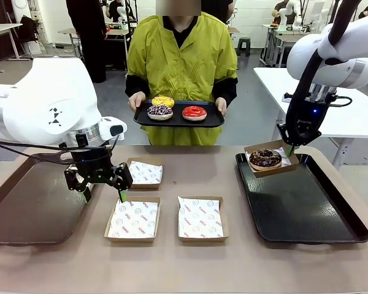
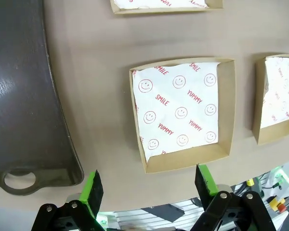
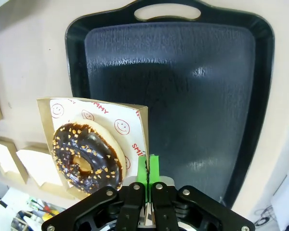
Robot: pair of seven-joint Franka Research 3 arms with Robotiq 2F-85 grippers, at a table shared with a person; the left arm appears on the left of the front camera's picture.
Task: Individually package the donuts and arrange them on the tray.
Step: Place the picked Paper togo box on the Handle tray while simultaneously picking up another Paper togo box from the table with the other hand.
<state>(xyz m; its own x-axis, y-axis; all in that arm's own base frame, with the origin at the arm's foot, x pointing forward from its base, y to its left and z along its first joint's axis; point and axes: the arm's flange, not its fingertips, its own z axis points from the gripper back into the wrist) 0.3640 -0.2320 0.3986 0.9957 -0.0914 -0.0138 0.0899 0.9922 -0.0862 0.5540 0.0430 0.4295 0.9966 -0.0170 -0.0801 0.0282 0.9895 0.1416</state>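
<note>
Donut (image 3: 86, 156) number one, a chocolate one, sits in its box (image 3: 142, 126). The right fingers (image 3: 149, 169) pinch the box's edge, closed tight, at the black tray's (image 3: 192, 96) corner. I think it must be set down flat next. Three more donuts (image 1: 194, 113) wait on the person's tray (image 1: 178, 122). The left fingers (image 2: 93, 188) hang open above an empty box (image 2: 229, 106) on the desk (image 2: 96, 96).

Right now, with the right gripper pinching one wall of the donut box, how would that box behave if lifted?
It would probably tilt: the right gripper holds one wall of the box, while the donut sits off to the side. The shallow cardboard may flex there. The donut might slide on the printed paper, as the walls look low.
</note>
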